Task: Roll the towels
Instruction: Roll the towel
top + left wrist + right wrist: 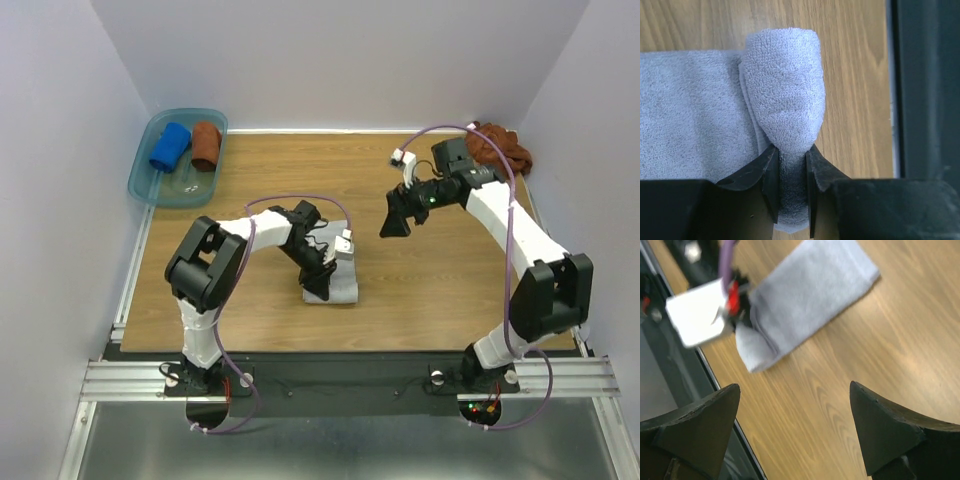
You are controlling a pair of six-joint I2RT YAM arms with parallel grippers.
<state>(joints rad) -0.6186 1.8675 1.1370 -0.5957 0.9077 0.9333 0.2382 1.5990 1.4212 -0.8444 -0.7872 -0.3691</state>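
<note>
- Grey towel (782, 100): rolled end pinched between left gripper (791, 187) fingers; its lower edge hidden behind them.
- Right gripper (795, 430): spread wide, empty, above bare table (865, 365), beside towel; view blurred.

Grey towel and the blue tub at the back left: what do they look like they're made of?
Grey towel: soft terry cloth, matte, judging by the looped nubby pile; it narrows where the left gripper pinches it. Blue tub: probably plastic, smooth and translucent, since the wall shows through its rim.
</note>
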